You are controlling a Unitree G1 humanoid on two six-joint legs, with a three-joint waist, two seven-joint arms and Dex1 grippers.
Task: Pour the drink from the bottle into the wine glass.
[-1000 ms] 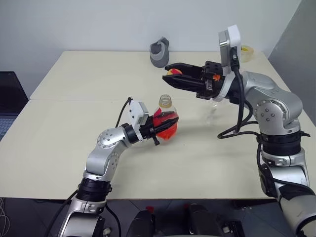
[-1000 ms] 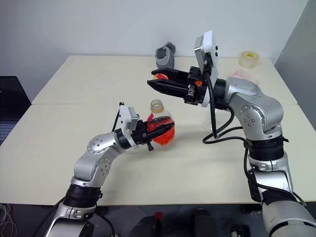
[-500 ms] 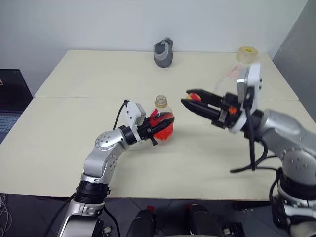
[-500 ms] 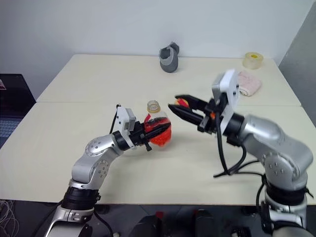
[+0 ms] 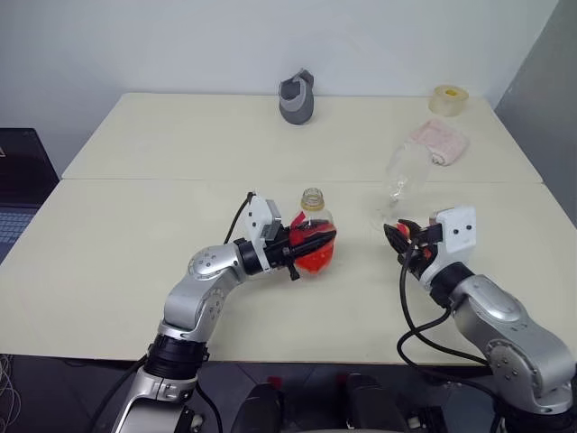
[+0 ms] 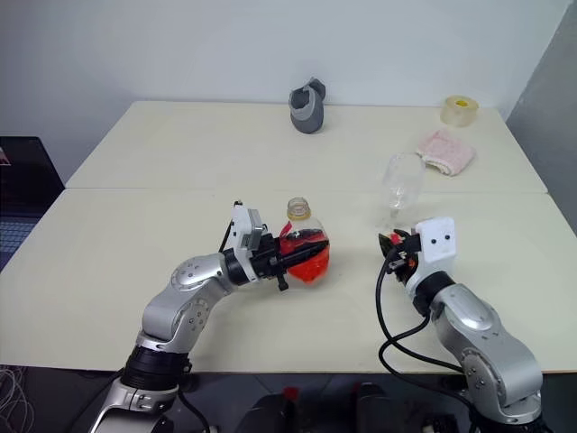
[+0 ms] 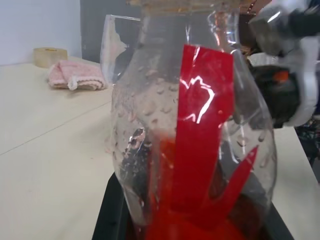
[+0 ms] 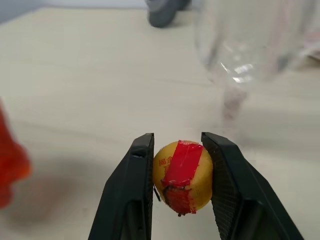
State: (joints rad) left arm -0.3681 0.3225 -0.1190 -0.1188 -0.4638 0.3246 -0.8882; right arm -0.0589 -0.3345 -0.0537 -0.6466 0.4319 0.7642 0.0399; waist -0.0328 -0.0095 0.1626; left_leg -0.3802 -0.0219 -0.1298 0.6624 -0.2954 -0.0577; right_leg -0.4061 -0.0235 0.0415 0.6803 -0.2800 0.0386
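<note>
The bottle stands upright and uncapped just above the table, with my left gripper shut around its red-labelled belly. The drink fills its lower part, red-orange. In the left wrist view the bottle is very close between the fingers. The wine glass stands clear and upright to the right of the bottle. My right gripper hovers low beside the glass's foot, shut on the yellow-and-red cap; the right wrist view shows the glass just beyond the cap.
A grey cup-like object sits at the table's far edge. A pink cloth and a tape roll lie at the far right. A laptop is off the table's left side. A seam crosses the table.
My right arm has swung down from high above the bottle to low beside the glass's foot, still gripping the cap. The left gripper keeps the bottle almost in place.
</note>
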